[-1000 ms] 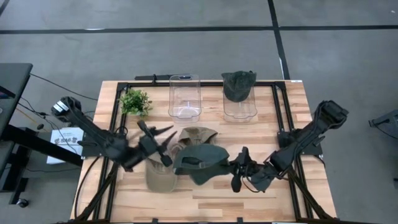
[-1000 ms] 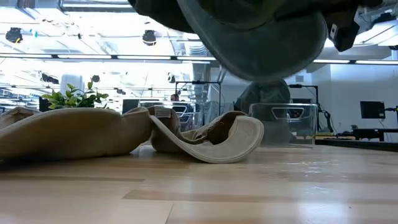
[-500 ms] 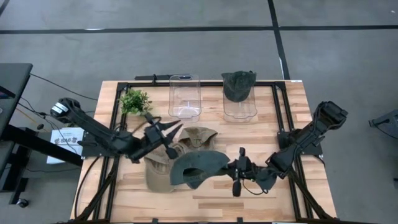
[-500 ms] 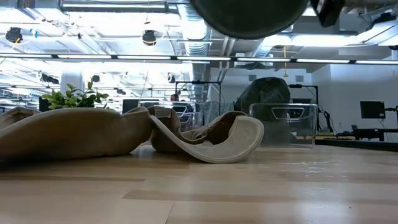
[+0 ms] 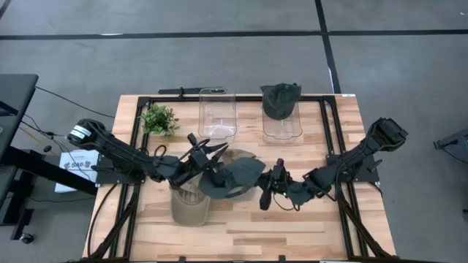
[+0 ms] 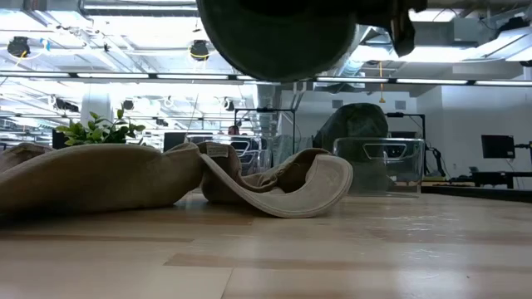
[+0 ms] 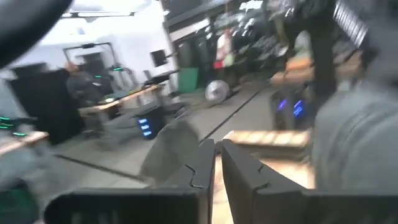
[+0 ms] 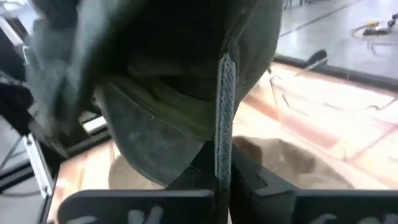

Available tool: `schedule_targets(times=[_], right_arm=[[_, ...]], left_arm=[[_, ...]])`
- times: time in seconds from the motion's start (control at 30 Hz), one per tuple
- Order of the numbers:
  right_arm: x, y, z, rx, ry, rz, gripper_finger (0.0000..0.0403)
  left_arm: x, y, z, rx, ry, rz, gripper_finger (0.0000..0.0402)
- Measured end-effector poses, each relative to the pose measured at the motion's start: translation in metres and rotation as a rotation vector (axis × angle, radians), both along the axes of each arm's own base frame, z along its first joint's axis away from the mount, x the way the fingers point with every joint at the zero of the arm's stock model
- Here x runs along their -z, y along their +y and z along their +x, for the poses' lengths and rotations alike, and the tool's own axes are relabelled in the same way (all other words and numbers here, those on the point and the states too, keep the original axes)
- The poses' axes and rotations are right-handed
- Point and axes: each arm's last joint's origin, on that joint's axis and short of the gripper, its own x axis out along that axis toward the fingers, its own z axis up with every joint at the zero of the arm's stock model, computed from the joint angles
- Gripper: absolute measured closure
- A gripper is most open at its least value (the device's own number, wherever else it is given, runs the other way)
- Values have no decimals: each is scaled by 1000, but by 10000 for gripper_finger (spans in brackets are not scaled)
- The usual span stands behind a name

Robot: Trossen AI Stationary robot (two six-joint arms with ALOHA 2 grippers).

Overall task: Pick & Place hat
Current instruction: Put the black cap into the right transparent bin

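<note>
While it hangs in the middle of the high view, the dark green hat (image 5: 232,177) looks soft and floppy. Pinched on its edge is the right gripper (image 5: 266,191). Nearly together, perhaps touching it, is the left gripper (image 5: 205,162)

1. We see two dark, near-black arms, slim and jointed, with chunky rounded housings at the outer ends.
2. The left arm (image 5: 121,157) has a pale round patch on its outer housing, and black cables trail beside it.
3. The right arm (image 5: 358,159) looks matte black all over.
4. Each arm's fingers (image 7: 202,171) are flat dark plates with notched inner edges.
</note>
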Motion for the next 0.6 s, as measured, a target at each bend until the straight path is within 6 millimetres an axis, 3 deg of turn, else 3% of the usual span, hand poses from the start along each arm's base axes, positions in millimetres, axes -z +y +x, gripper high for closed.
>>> schedule_targets(times=[0.23,0.6], right_arm=[[-5,8,-2,-37,-33,-22,401],[7,20,-16,-20,34,23,401]], left_arm=[[2,10,-3,-278,186,151,394],[-47,34,-36,-351,81,102,395]])
